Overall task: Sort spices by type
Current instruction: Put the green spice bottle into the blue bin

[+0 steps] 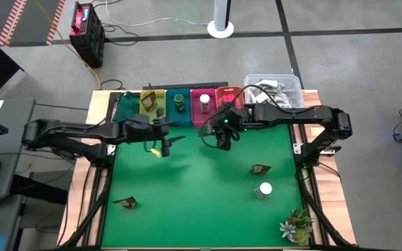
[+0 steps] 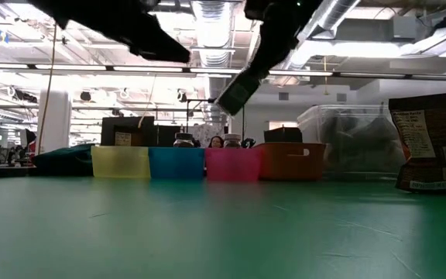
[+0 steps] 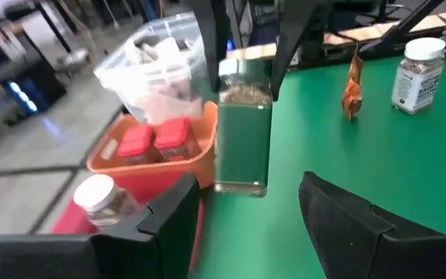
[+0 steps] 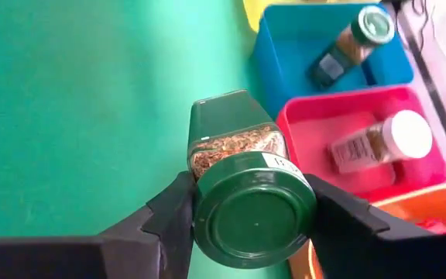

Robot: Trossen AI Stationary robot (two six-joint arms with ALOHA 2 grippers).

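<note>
The right gripper point(image 4: 246, 213) pinches a green-lidded spice jar point(image 4: 242, 190) by its top, up in the air near the pink bin point(image 4: 316, 128). It should hand the jar to the left gripper for the blue bin point(image 4: 304, 46) (one green-lidded jar already lies there) and let go once the left gripper holds it. The left gripper point(image 3: 246, 221) hangs nearby, fingers spread, holding nothing. Only the left wrist view shows red-capped jars point(image 3: 155, 139) in the orange bin point(image 3: 142, 167).

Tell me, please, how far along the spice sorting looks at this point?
Roughly halfway. Sorted: a packet in the yellow bin, a green jar in the blue bin, a white-capped jar in the pink bin, red-capped jars in the orange bin. In hand: the right gripper holds a green-lidded jar; the left gripper is open. Left: two packets and a white-capped jar.
</note>
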